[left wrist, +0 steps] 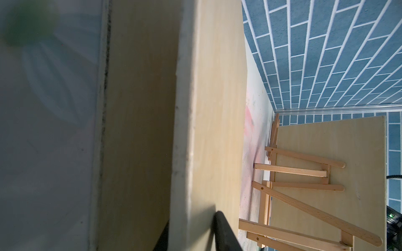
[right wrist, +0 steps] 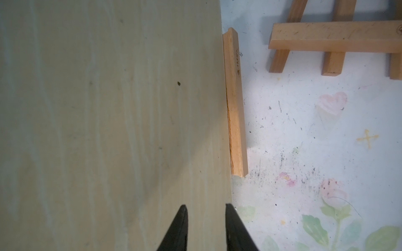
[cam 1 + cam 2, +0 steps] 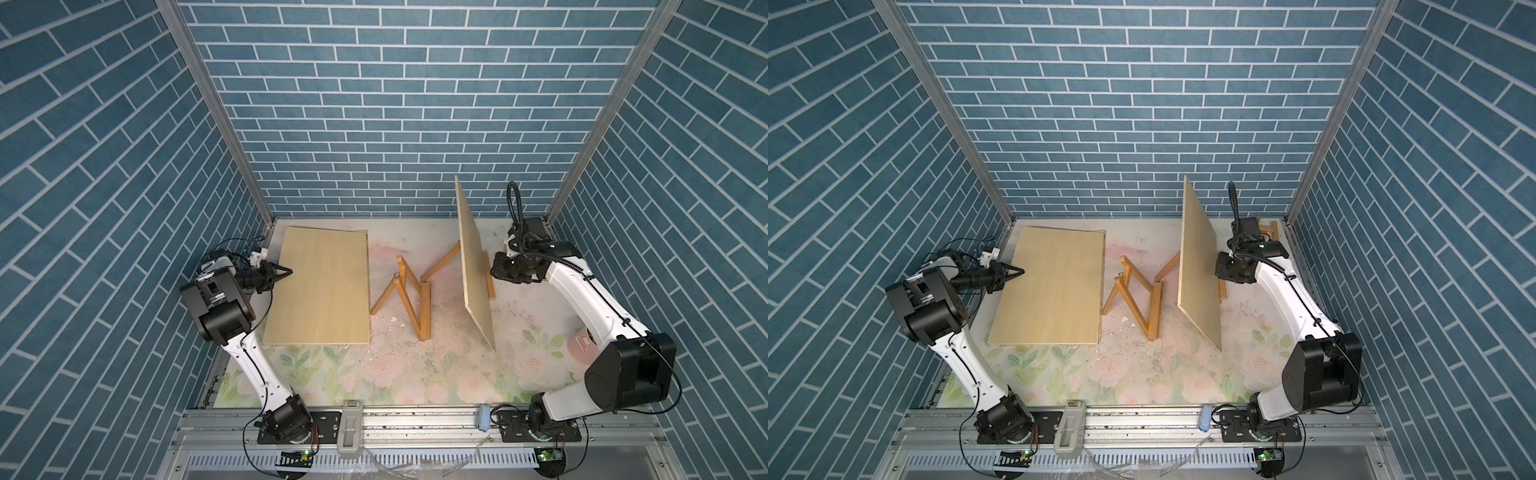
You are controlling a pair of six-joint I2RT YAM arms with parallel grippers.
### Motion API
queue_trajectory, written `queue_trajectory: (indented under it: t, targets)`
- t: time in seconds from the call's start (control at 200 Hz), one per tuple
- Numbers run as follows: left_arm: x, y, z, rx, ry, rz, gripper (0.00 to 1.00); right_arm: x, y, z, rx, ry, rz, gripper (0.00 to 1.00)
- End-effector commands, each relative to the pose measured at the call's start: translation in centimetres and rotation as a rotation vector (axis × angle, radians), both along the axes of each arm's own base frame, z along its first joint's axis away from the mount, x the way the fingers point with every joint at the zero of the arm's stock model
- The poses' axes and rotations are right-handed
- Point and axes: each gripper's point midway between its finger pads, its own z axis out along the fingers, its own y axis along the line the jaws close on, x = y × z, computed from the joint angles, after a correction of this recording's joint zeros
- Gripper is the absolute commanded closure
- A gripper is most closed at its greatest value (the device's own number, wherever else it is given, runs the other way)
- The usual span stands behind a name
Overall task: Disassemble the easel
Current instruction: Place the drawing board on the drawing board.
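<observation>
A pale wooden board (image 3: 320, 286) lies flat on the left of the table. My left gripper (image 3: 289, 272) is at its left edge. In the left wrist view this gripper (image 1: 192, 219) is open, with one finger over the board (image 1: 217, 108) and one under its edge. An empty wooden easel (image 3: 427, 311) stands mid-table. Right of it, a second board (image 3: 473, 257) stands on another easel's ledge (image 2: 235, 108). My right gripper (image 2: 204, 206) is open just in front of that board's face (image 2: 108, 108), near the ledge, with nothing between its fingers.
A third easel (image 3: 1268, 228) lies in the back right corner behind the right arm. White crumbs (image 3: 392, 320) and dark specks litter the floral mat. A pink object (image 3: 582, 345) sits under the right arm. Brick-pattern walls close in three sides.
</observation>
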Motion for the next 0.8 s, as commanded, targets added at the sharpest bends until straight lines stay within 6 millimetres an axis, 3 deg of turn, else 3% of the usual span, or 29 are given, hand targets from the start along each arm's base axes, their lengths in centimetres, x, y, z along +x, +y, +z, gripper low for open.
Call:
queue_trajectory:
  t: [0.0, 0.25, 0.57, 0.695, 0.795]
  targets:
    - [-3.1, 2.5, -4.7, 0.198, 0.268, 0.042, 0.72, 0.1, 0.1, 0.4, 0.001, 0.012, -0.038, 0.69]
    - [-4.5, 3.4, -4.2, 0.279, 0.346, 0.083, 0.53, 0.4, 0.6, 0.3, -0.001, 0.014, -0.026, 0.69]
    - [-3.6, 3.3, -0.7, 0.333, 0.279, 0.129, 0.51, 0.4, 1.4, -0.1, -0.002, 0.023, -0.009, 0.69]
    - [-3.2, 3.3, 1.8, 0.386, 0.227, 0.159, 0.52, 0.2, 1.5, 0.0, -0.001, 0.021, -0.004, 0.69]
    - [-3.3, 2.9, 5.3, 0.427, 0.161, 0.191, 0.52, 0.0, 1.2, 0.2, -0.019, 0.010, -0.010, 0.69]
